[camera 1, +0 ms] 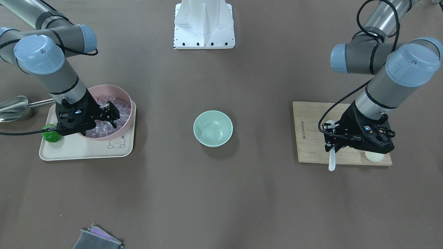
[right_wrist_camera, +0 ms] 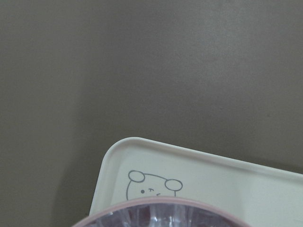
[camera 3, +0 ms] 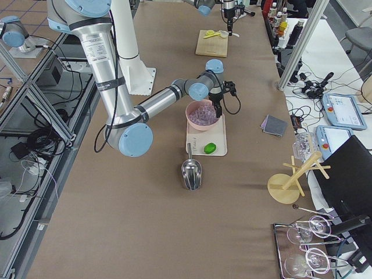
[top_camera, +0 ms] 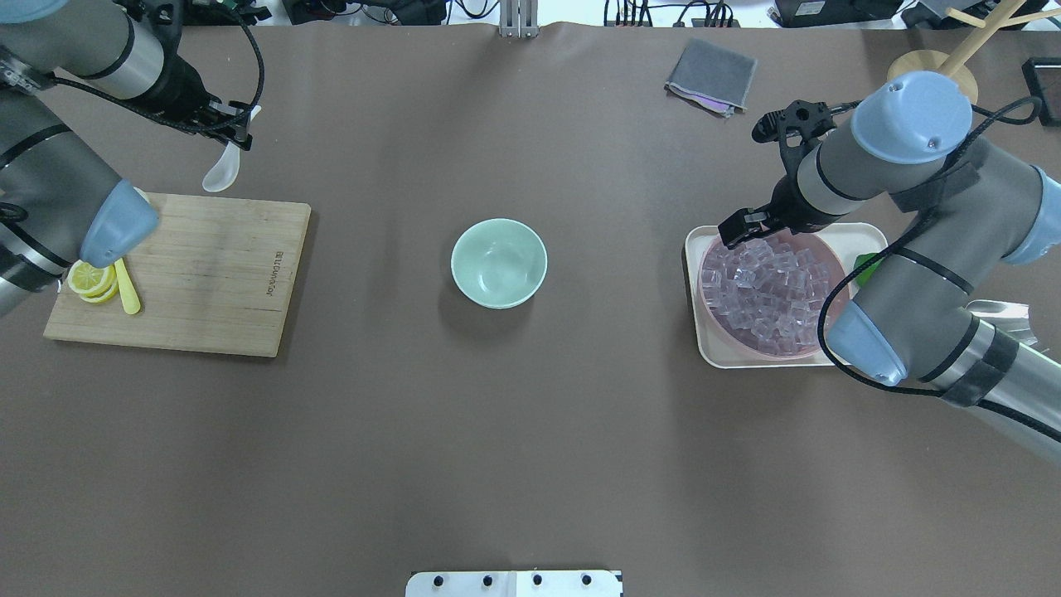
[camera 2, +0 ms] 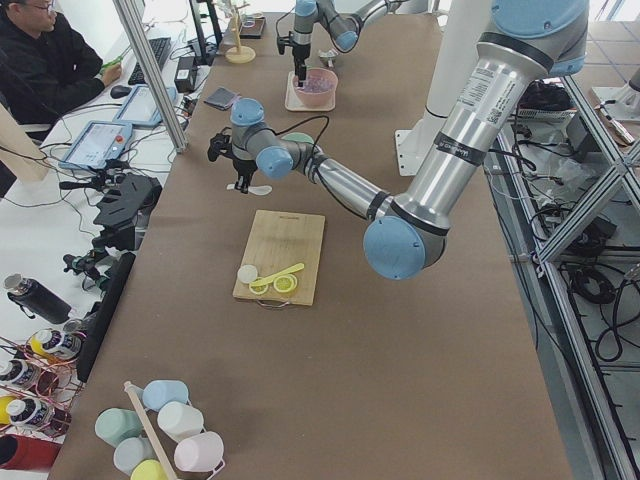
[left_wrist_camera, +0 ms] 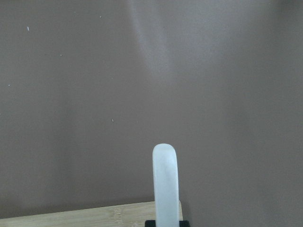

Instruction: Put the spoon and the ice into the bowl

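Plan from over the robot's shoulders, with the mint bowl (top_camera: 498, 263) at the dial's centre on the worktop (top_camera: 530, 431). Nothing is in the bowl.

At 10 o'clock, the left pincer (top_camera: 239, 133) pinches the spoon (top_camera: 222, 170) by its handle. The scoop hangs free above the worktop, just beyond the far edge of the board (top_camera: 207, 274).

At 3 o'clock, the right pincer (top_camera: 743, 225) hovers low over the ice (top_camera: 771, 286) heaped in the pink bowl (top_camera: 703, 286) on a tray (top_camera: 704, 352). Whether its fingers are spread or have nipped a cube cannot be told.

Hazards:
- **Spoon grip:** it is held near the middle, so the scoop may swivel or slip during the swing towards the centre.
- **Spoon descent:** coming down too low could knock the small bowl's rim and shove or tip it.
- **Ice:** smooth cubes packed tightly may squirt from a shallow pinch, or neighbours may be dragged over the rim.
- **Arms:** both share one target, so arriving together risks contact.
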You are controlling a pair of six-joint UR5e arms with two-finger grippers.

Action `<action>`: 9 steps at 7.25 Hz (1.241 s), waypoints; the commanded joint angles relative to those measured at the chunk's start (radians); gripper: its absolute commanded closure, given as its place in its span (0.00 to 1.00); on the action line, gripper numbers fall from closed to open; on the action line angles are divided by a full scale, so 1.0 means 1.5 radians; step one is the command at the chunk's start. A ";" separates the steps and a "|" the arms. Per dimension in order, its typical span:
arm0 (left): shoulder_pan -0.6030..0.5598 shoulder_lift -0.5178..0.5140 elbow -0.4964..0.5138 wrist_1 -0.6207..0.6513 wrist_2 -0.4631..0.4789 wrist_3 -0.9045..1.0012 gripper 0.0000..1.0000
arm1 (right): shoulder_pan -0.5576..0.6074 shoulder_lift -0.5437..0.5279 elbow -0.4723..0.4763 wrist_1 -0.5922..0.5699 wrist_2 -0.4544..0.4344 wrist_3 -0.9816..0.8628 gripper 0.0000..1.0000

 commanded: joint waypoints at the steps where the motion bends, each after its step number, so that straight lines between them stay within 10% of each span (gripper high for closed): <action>1: 0.000 0.000 0.002 -0.002 0.000 0.002 1.00 | -0.002 0.004 -0.006 -0.001 0.000 0.000 0.15; 3: 0.000 0.000 0.003 -0.002 0.000 0.003 1.00 | -0.002 0.009 -0.007 -0.020 0.000 0.001 0.16; 6: 0.000 0.000 0.002 -0.003 0.000 0.003 1.00 | -0.002 0.009 -0.009 -0.024 0.000 0.005 0.42; 8: 0.000 -0.001 0.002 -0.004 0.000 0.003 1.00 | -0.001 0.010 -0.006 -0.023 0.003 0.008 0.96; 9: 0.000 0.000 0.002 -0.004 0.000 0.003 1.00 | -0.001 0.011 -0.005 -0.022 0.003 0.009 1.00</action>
